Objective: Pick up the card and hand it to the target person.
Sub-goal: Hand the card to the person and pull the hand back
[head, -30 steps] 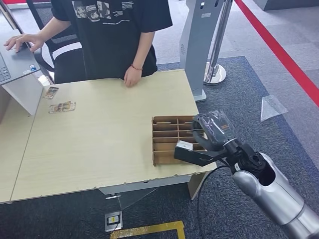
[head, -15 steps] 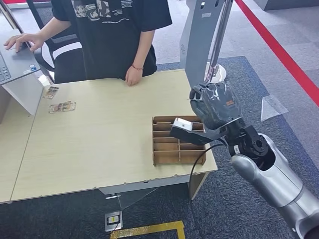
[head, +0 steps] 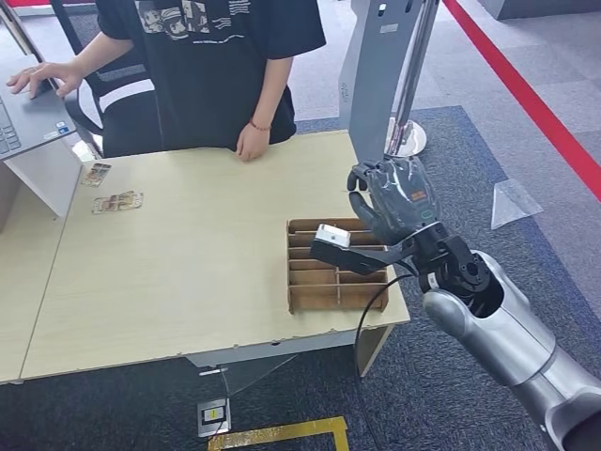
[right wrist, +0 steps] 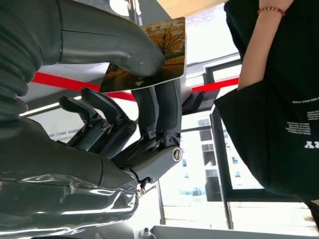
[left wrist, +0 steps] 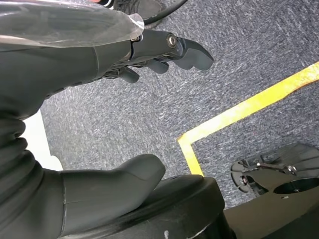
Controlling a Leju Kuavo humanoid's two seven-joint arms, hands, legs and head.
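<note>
Card (right wrist: 165, 47) sits pinched between the thumb and fingers (right wrist: 160, 107) of the right hand (head: 386, 225), raised over the cardboard divider tray (head: 333, 282) on the table (head: 177, 272). The left hand (left wrist: 112, 99) hangs over grey carpet (left wrist: 244, 55), fingers apart and holding nothing. A person (head: 212, 66) in black stands at the table's far edge.

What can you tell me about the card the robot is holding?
The card is a thin, stiff rectangle with a printed picture in autumn yellows and browns on one face and a pale back. The right hand pinches it between its thick thumb and darker fingers, holding it roughly level in the air above the cardboard divider tray, touching nothing else.
</note>
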